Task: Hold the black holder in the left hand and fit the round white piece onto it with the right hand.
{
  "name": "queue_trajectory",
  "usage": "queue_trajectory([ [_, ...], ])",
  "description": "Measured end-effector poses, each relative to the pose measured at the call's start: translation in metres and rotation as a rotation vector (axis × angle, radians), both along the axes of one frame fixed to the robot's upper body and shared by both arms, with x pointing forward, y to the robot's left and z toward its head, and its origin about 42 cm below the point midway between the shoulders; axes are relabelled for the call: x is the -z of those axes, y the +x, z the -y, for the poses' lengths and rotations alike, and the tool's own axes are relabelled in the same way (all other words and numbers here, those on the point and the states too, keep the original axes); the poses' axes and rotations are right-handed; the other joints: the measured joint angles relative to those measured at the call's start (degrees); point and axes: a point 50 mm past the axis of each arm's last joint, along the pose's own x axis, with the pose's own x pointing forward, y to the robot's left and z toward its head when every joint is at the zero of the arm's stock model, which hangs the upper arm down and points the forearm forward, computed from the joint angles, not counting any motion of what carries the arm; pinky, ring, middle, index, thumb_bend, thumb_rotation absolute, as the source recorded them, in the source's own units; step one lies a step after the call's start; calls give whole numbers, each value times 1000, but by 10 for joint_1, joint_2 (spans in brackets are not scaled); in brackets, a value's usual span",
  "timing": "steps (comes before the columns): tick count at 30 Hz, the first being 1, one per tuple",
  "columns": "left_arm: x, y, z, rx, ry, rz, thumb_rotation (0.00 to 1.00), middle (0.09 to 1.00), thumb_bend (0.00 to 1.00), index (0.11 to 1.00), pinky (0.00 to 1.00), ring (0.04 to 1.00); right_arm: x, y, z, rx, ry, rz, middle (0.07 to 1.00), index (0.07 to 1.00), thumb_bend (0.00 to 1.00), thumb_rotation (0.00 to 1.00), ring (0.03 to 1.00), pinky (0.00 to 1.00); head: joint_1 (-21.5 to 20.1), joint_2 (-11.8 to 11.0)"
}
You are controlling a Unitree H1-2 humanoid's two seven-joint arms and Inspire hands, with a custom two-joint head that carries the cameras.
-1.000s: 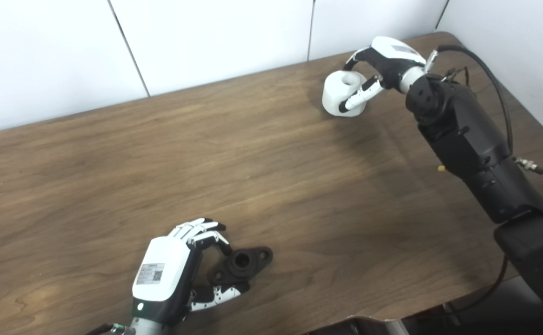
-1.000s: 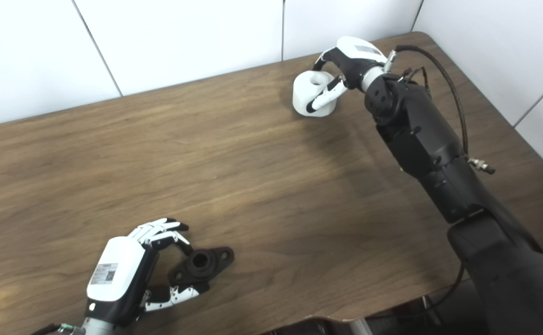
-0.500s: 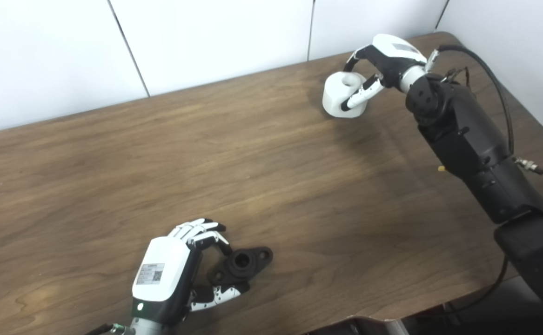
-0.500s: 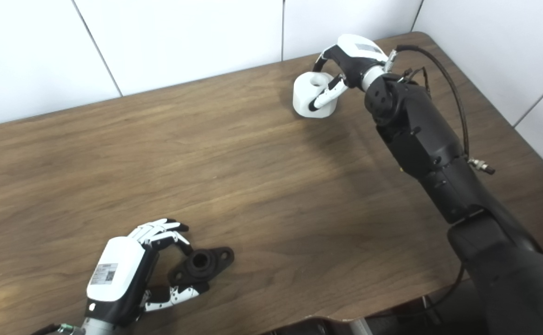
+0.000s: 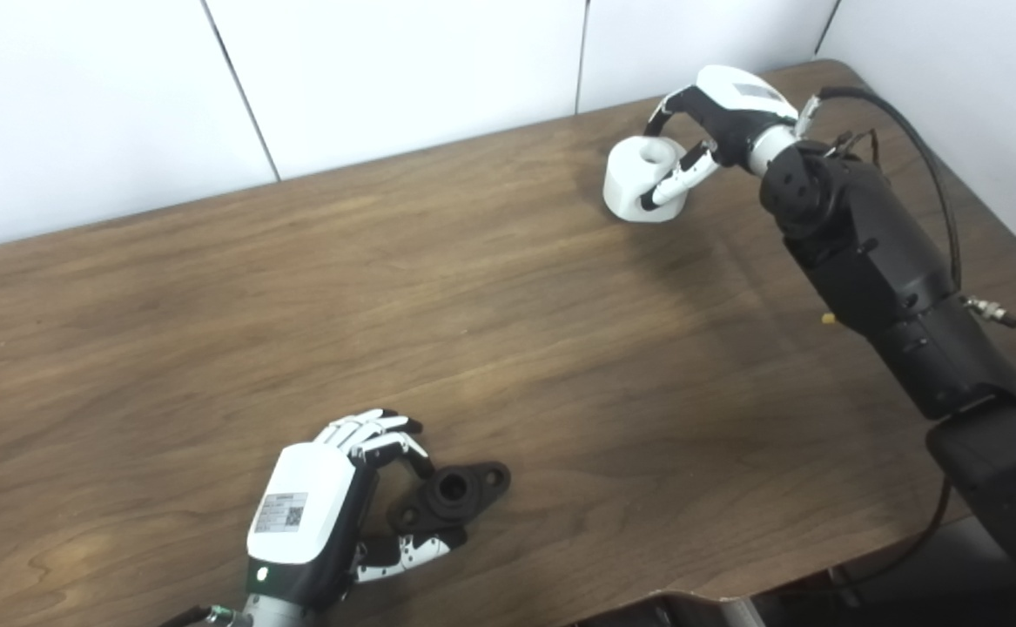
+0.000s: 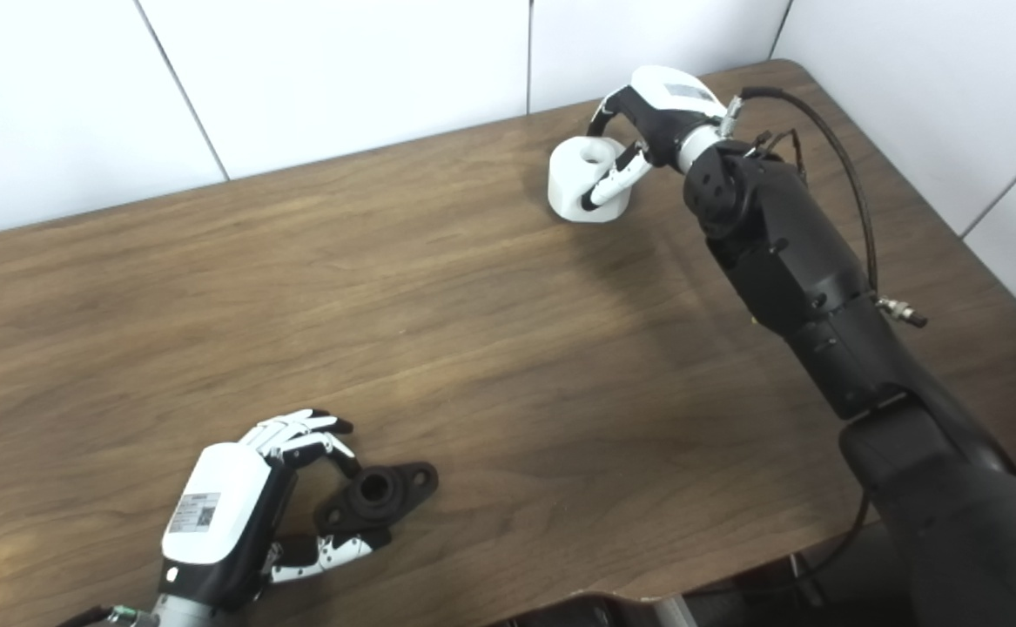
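Right hand (image 5: 709, 117) is wrapping the round white piece (image 5: 641, 178) at the far right corner of the table (image 5: 508, 296), with the thumb crossing the near side and the other fingers curling over the far side; it is closing on the piece, though whether the piece is resting on the wood or just clearing it I cannot tell. Its black forearm (image 5: 864, 252) is stretching back from the wrist toward the near right edge; it is the bulkiest thing in sight after the tabletop.

White piece is looking like a thick, rigid printed cylinder with a bore (image 5: 652, 151) in its top; I am judging it light, stiff and smooth-walled, so a grip around the outer wall, leaving the bore open, is seeming the sound place to hold; squeezing near the rim alone is risking a slip or a tilt.

Left hand (image 5: 320, 509) is sitting well away, at the near left; its fingers (image 5: 368, 431) and thumb are bracketing the black holder (image 5: 451, 495), touching its near end, yet whether they are truly gripping it I cannot tell; the holder is appearing to lie flat on the wood just beyond the palm. It is a small flanged part with a raised round socket and a bolt hole (image 5: 495, 475) on the lug pointing away from the hand; probably hard plastic or metal, stiff, low, best pinched across the flange, keeping the socket clear.
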Motion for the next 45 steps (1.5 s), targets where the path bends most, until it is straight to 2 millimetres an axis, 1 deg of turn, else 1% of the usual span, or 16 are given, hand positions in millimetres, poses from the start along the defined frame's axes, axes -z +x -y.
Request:
queue_trajectory([
  [5,0,0,0,0,0,0,45,752,517,488,794,815,0,0,1,1,-1,-2,857,658,788,275,943,882,-3,1],
  [10,0,0,0,-1,0,0,45,751,517,488,791,814,0,0,1,0,-5,-4,855,653,777,267,940,872,-3,2],
  [21,0,0,0,-3,-4,-4,44,757,516,489,801,823,1,0,1,-3,-12,0,828,604,749,223,906,834,0,0],
  [22,0,1,0,-4,-4,-4,44,757,516,489,801,823,2,0,1,-3,-14,5,825,550,638,188,905,832,0,0],
  [23,0,0,0,-5,-5,-4,44,757,516,489,802,823,2,0,1,-5,-15,10,824,522,581,170,905,831,0,0],
  [24,0,0,0,-5,-5,-5,45,756,516,489,804,823,2,0,1,-7,-17,14,819,505,546,158,902,829,0,-1],
  [26,0,0,0,-6,-6,-5,45,754,516,489,802,822,1,0,1,-13,-19,22,814,494,527,152,903,831,0,-1],
  [30,0,0,0,-7,-7,-6,45,754,516,489,800,821,2,-1,1,-18,-22,35,804,488,519,149,897,827,1,-2],
  [33,0,0,0,-8,-8,-5,45,754,516,489,798,821,3,-1,1,-23,-28,51,796,488,516,149,884,803,0,-2],
  [40,0,1,0,-9,-8,-5,45,752,517,489,793,817,5,-3,2,-35,-35,70,793,487,516,147,873,805,2,-3],
  [45,0,1,1,-10,-8,-4,45,753,517,489,791,817,6,-4,2,-37,-36,79,794,487,516,147,877,817,11,1],
])
